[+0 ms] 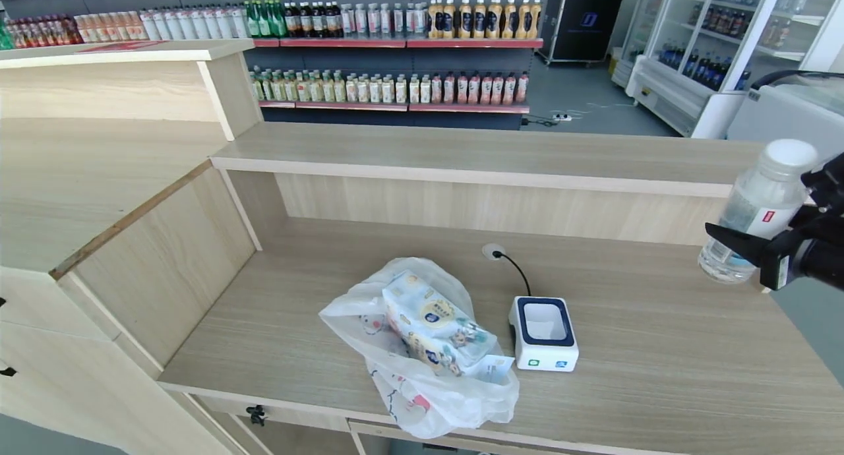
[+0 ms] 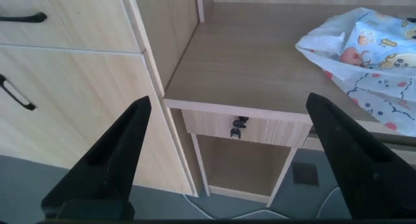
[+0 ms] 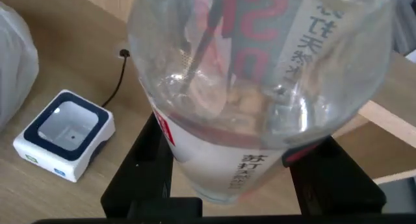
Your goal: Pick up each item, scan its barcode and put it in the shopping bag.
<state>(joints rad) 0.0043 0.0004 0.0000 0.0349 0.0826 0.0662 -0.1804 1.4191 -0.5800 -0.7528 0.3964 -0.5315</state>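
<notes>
The right end effector is clamped around a clear bottle above the desk's right edge.
The left end effector gapes wide and empty, apparently in front of the desk's left side; the shopping bag lies at the front edge, just beside the scanner.

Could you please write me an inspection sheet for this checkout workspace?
Surface: light wooden counter.
Job's things: clear plastic water bottle with white cap, held aloft; white plastic shopping bag holding a printed tissue pack; white barcode scanner beside it.
Clutter: nothing seen.
Grippers: left gripper, jaws open, raised before the counter; right gripper, jaws shut on the bottle.
Cables: black scanner cable running to a counter hole.
Surroundings: drink shelves, glass-door fridges.
</notes>
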